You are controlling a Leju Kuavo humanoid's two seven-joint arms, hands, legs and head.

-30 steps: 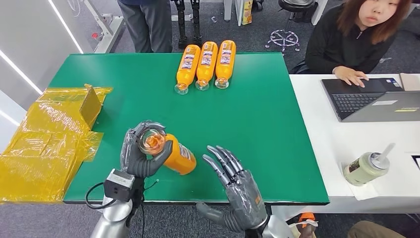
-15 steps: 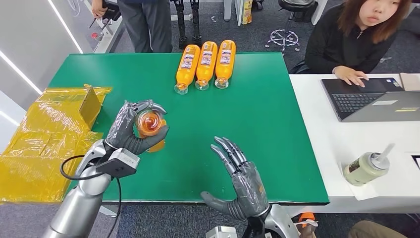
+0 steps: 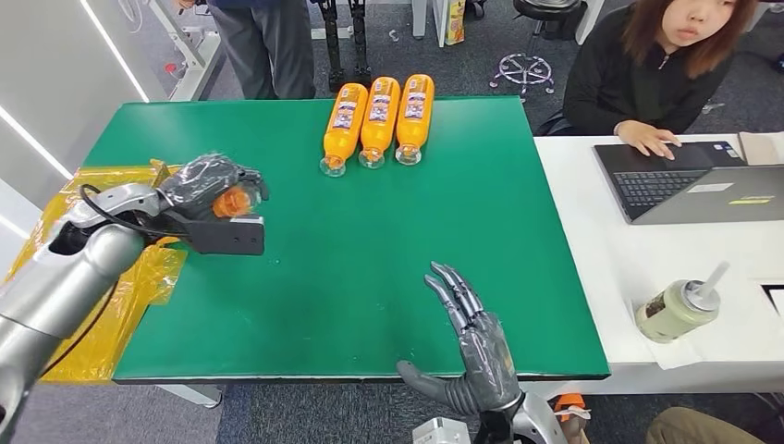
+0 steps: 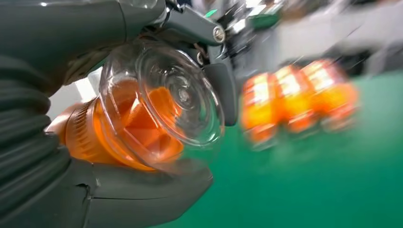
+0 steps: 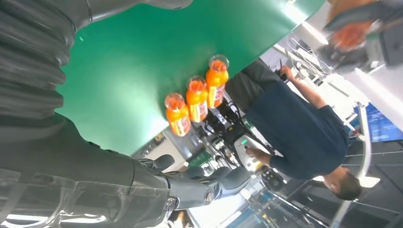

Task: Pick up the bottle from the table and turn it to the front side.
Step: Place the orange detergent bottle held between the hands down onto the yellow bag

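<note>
Left hand [image 3: 208,185] has swung the bottle [image 3: 231,201] up and out over the green table's [image 3: 370,259] left edge, fingers wrapped around it; right hand [image 3: 481,356] splayed, empty. Keep grip firm, rotate slowly until label faces front.

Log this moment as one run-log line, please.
phase: bottle lifted | left hand: grips orange bottle above green table | right hand: holds nothing, fingers apart | three bottles: lying at far edge

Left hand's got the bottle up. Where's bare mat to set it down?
Bare green mat lies between the left hand holding the bottle, the right hand and the three lying bottles. The far edge around those bottles is crowded.
</note>
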